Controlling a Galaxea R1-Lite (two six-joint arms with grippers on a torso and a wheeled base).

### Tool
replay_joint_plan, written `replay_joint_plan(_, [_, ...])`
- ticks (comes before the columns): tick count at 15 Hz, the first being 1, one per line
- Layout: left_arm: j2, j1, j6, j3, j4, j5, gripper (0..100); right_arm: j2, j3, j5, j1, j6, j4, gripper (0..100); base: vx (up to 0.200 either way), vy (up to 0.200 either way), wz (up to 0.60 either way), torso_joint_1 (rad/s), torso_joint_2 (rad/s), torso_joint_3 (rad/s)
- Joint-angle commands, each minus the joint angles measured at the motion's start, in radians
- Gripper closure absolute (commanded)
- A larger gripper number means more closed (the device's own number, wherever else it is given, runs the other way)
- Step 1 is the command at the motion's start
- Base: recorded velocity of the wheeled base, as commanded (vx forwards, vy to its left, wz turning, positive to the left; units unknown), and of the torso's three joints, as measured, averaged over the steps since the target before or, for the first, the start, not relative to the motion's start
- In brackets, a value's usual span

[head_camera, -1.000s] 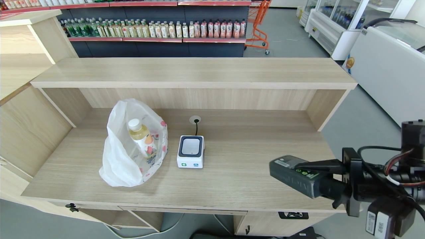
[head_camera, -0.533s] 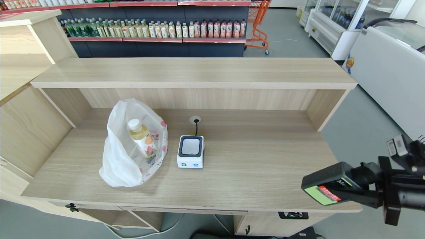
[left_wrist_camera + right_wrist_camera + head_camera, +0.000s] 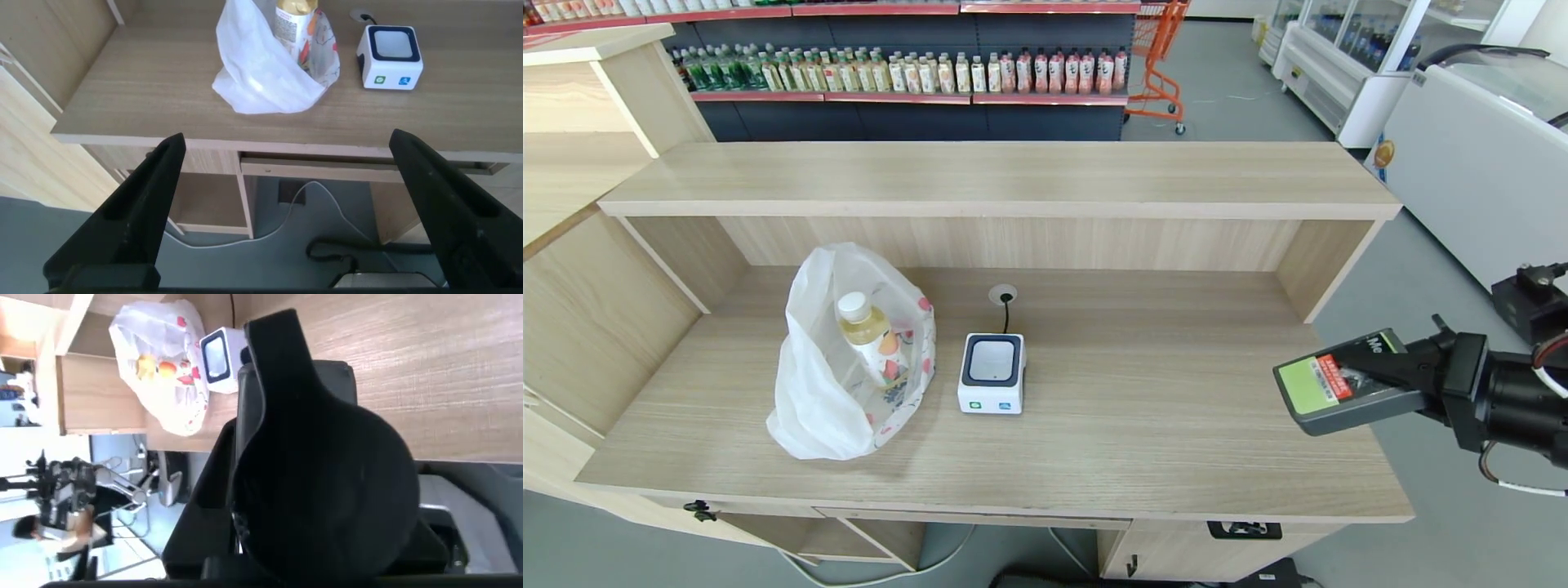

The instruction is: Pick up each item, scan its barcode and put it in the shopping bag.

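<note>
While the right gripper (image 3: 1388, 377) pinches the dark grey rectangular box with a green-and-red label (image 3: 1327, 385) at the right edge of the head view, I judge the scan step is in hand. Next I'd carry it left to the white cube scanner (image 3: 992, 371) at centre, barcode facing its glass. The white plastic shopping bag (image 3: 821, 400) waits left of centre. My left gripper (image 3: 288, 151) hangs spread wide. Over the last second the box has swung right and rolled its label upward.
</note>
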Motion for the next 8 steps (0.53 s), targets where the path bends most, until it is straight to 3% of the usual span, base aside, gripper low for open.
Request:
replay_joint_plan(1, [0.0, -0.001, 0.0, 0.0, 0.0, 0.0, 0, -0.007, 0.012, -0.003, 0.016, 0.031, -0.004, 100, 0.0, 0.0, 0.0, 0.0, 0.0, 0.0])
replay_joint_plan(8, [0.0, -0.001, 0.0, 0.0, 0.0, 0.0, 0, -0.082, 0.06, -0.003, 0.016, 0.031, 0.027, 100, 0.0, 0.0, 0.0, 0.0, 0.0, 0.0])
